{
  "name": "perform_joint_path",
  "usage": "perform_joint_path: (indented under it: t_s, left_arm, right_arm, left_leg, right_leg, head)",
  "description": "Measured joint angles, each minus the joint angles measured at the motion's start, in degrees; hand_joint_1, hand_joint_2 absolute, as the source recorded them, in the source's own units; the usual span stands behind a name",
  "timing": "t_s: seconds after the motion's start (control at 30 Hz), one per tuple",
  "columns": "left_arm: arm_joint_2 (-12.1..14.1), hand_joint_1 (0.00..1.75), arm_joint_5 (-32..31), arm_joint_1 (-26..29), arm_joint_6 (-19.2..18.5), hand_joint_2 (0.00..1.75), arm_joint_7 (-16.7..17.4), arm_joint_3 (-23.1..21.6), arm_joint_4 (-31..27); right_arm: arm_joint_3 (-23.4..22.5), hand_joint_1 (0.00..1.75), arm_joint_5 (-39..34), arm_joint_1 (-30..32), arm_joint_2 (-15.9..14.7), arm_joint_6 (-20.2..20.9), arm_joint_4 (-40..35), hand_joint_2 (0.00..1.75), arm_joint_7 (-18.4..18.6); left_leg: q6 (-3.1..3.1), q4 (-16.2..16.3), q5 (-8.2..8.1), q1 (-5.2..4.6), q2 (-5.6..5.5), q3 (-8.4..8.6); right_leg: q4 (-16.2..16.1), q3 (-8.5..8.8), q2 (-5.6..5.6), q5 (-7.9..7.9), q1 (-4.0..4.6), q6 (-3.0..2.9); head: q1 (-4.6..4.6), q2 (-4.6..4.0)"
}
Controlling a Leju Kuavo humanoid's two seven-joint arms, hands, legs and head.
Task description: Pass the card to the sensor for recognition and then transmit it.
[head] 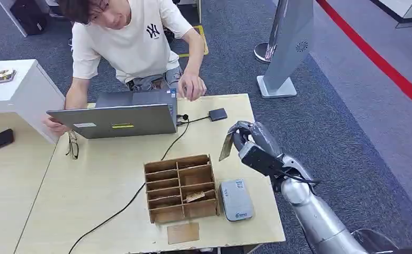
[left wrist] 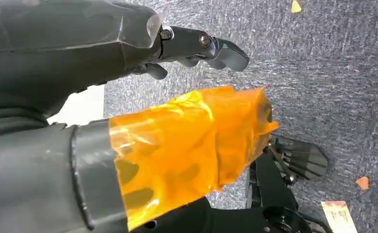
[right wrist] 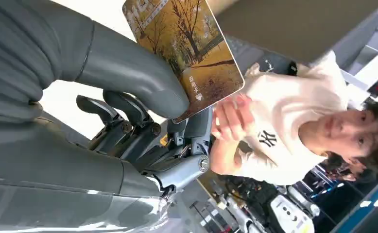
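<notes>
I see person (head: 130, 37) upper left of head view, behind open laptop (head: 116, 119). Wooden compartment organizer (head: 181, 186) centre, low on light table (head: 87, 180); grey card reader (head: 236, 199) just right of it. My right hand (head: 251, 145) right of centre, raised above table, pinching card (head: 226, 145) between thumb and fingers, card tilted on edge. Left hand (left wrist: 128, 97) over grey carpet, fingers apart, holding nothing.

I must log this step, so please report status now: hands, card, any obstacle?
Right hand pinches card, raised above table. Left hand holds nothing, fingers apart, over carpet. Grey sensor beside wooden organizer, nothing on it.
</notes>
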Motion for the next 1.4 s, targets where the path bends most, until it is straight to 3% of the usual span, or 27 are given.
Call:
perform_joint_path:
  t_s: [0.27,0.4,0.7,1.0,1.03,1.07,1.1,1.13,1.4]
  left_arm:
    - [0.0,0.0,-0.5,0.0,-0.4,0.0,0.0,-0.7,0.0]
    - [0.0,0.0,-1.4,0.0,-0.6,0.0,0.1,-1.1,0.0]
    - [-0.1,0.0,-3.8,-0.1,-1.2,0.0,0.6,-2.9,0.0]
    - [-0.3,0.0,-4.5,-0.1,-1.3,0.0,0.8,-3.6,0.0]
    - [-0.3,0.0,-4.6,-0.1,-1.3,0.0,1.1,-3.7,0.0]
    - [-0.3,0.0,-4.6,-0.1,-1.3,0.0,1.1,-3.7,0.0]
    - [-0.3,0.0,-4.7,-0.1,-1.3,0.0,1.1,-3.7,0.0]
    - [-0.3,0.0,-4.7,-0.1,-1.3,0.0,1.2,-3.7,0.0]
    - [-0.3,0.0,-5.1,-0.1,-1.4,0.0,1.2,-3.6,0.0]
  right_arm:
    - [0.9,1.75,-0.5,-5.4,1.9,0.3,2.7,1.75,1.3]
    - [1.5,1.75,-0.9,-10.2,3.5,-0.9,5.7,1.75,3.8]
    - [5.2,1.75,5.6,-19.8,11.8,-8.4,15.5,1.75,9.6]
    - [10.1,1.75,16.8,-20.0,17.5,-17.4,22.2,1.75,12.0]
    - [10.6,1.48,18.0,-19.7,17.8,-18.0,22.7,1.75,12.3]
    - [11.1,0.77,19.3,-19.4,18.1,-18.7,23.4,1.75,12.6]
    - [11.4,0.19,20.3,-19.1,18.2,-19.3,23.9,1.75,12.7]
    - [11.6,0.0,21.3,-18.7,18.4,-19.8,24.3,1.75,12.9]
    - [13.2,0.0,29.4,-15.2,18.8,-24.4,26.7,1.75,14.1]
  left_leg:
    - [0.0,0.0,0.0,0.0,-0.01,-0.02]
    - [0.0,0.0,0.0,0.0,0.01,0.0]
    - [-0.05,0.0,0.05,0.03,-0.01,0.01]
    - [-0.06,0.0,0.04,0.03,-0.02,-0.02]
    - [-0.06,0.0,0.04,0.02,-0.02,-0.02]
    - [-0.05,0.0,0.04,0.02,-0.02,-0.02]
    - [-0.05,0.0,0.04,0.02,-0.02,-0.02]
    - [-0.05,0.0,0.04,0.02,-0.03,-0.02]
    - [-0.05,0.0,0.04,0.02,-0.02,-0.02]
  right_leg:
    - [0.0,0.0,-0.01,0.0,0.0,0.0]
    - [0.0,-0.01,0.02,0.0,0.0,0.0]
    - [0.1,-0.05,0.01,0.01,0.02,-0.02]
    - [0.1,-0.06,0.0,0.0,0.02,-0.02]
    - [0.1,-0.06,0.0,0.0,0.02,-0.02]
    - [0.1,-0.06,0.0,0.0,0.02,-0.02]
    - [0.1,-0.06,-0.01,0.0,0.02,-0.02]
    - [0.1,-0.06,-0.01,0.0,0.02,-0.02]
    - [0.1,-0.07,-0.01,0.0,0.02,-0.02]
  head:
    - [0.0,0.0]
    - [0.0,0.0]
    - [0.0,0.0]
    - [0.0,0.0]
    - [0.02,0.0]
    - [0.0,0.0]
    - [0.0,0.0]
    - [0.02,0.0]
    - [0.0,0.0]
